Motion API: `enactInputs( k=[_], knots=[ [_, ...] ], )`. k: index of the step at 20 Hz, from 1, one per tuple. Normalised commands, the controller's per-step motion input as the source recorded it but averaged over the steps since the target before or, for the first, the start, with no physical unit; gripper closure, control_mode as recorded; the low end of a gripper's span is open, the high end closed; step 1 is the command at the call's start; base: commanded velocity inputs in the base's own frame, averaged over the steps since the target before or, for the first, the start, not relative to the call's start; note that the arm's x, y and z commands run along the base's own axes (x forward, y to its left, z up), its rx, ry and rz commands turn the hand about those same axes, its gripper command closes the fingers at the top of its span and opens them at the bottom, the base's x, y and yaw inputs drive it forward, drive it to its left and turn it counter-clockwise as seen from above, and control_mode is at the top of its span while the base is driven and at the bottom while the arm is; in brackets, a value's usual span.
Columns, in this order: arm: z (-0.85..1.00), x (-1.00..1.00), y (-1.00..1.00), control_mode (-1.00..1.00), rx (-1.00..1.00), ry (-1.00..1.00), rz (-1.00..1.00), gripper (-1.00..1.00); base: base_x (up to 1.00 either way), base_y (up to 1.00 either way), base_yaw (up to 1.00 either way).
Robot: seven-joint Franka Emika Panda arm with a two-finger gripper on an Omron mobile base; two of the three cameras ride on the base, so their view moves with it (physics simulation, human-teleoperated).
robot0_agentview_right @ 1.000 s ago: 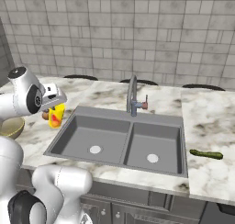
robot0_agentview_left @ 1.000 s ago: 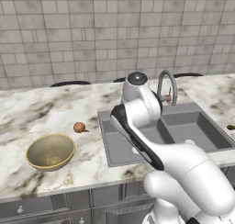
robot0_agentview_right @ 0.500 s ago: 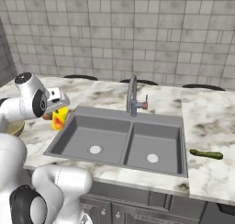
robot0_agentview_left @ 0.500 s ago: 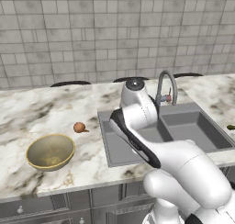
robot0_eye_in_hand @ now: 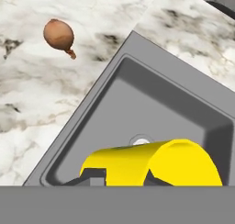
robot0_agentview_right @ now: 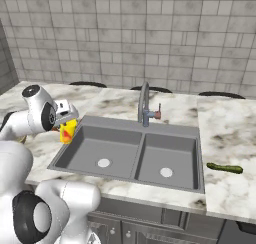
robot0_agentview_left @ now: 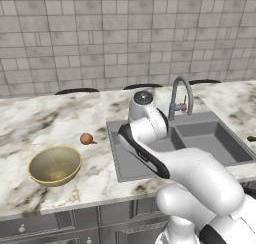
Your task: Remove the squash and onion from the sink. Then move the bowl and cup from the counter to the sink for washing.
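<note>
My gripper [robot0_agentview_right: 66, 124] is shut on the bright yellow cup [robot0_agentview_right: 67, 132] and holds it above the left rim of the grey double sink [robot0_agentview_right: 115, 122]. In the hand view the cup [robot0_eye_in_hand: 151, 165] lies across the fingertips [robot0_eye_in_hand: 94, 177], with the left basin and its white drain below. The reddish-brown onion [robot0_agentview_left: 86, 138] lies on the counter left of the sink, and the hand view has it too [robot0_eye_in_hand: 58, 35]. The olive-gold bowl [robot0_agentview_left: 55, 164] stands on the counter in front of the onion. The slim green squash [robot0_agentview_right: 225, 167] lies on the counter right of the sink.
A curved metal faucet [robot0_agentview_right: 145, 104] rises behind the divider between the two basins. The marble counter [robot0_agentview_left: 30, 123] runs along a tiled wall. My own arm [robot0_agentview_left: 150, 138] reaches across the left basin in the left base view.
The hand has carried the cup a little to the right and down, from over the counter to the sink's left rim. The gripper has stayed shut on it.
</note>
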Motion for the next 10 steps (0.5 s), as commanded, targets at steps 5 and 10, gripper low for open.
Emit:
enactInputs(
  k=[5, 10],
  knots=[
    [-0.27, 0.24, 0.00, -1.00, 0.00, 0.00, 0.00, 1.00, 0.00, 0.00, 0.00],
    [-0.26, 0.25, 0.01, -1.00, 0.00, 0.00, 0.00, 1.00, 0.00, 0.00, 0.00]
  ],
)
